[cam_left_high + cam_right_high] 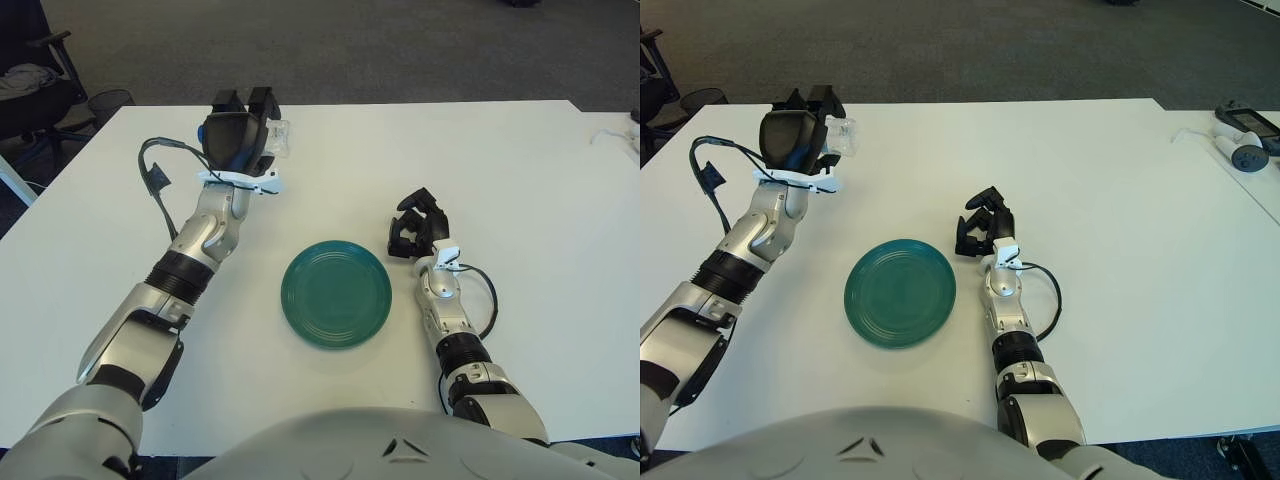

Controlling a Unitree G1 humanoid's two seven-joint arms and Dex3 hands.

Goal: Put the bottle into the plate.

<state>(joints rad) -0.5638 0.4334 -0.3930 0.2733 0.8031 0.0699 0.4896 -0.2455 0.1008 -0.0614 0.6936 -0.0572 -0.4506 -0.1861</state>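
Gripping the bottle (272, 137), the left hand (238, 140) is held up w/ fingers wrapped round it. The plate (336, 293) lies toward the robot & to the right; right hand (417, 229) idles curled, empty, just right of plate.

You are looking at an office or lab-type room. A large plain white worktop (330, 140) fills most of the scene, and beyond its far edge runs grey low-pile carpet (330, 50), the kind laid in offices. At the far left you can see a dark office chair (30, 95) with an armrest, and just right of it a black mesh waste bin (108, 100). At the far right of the worktop lie white handheld controllers (1240, 135) with a cable.
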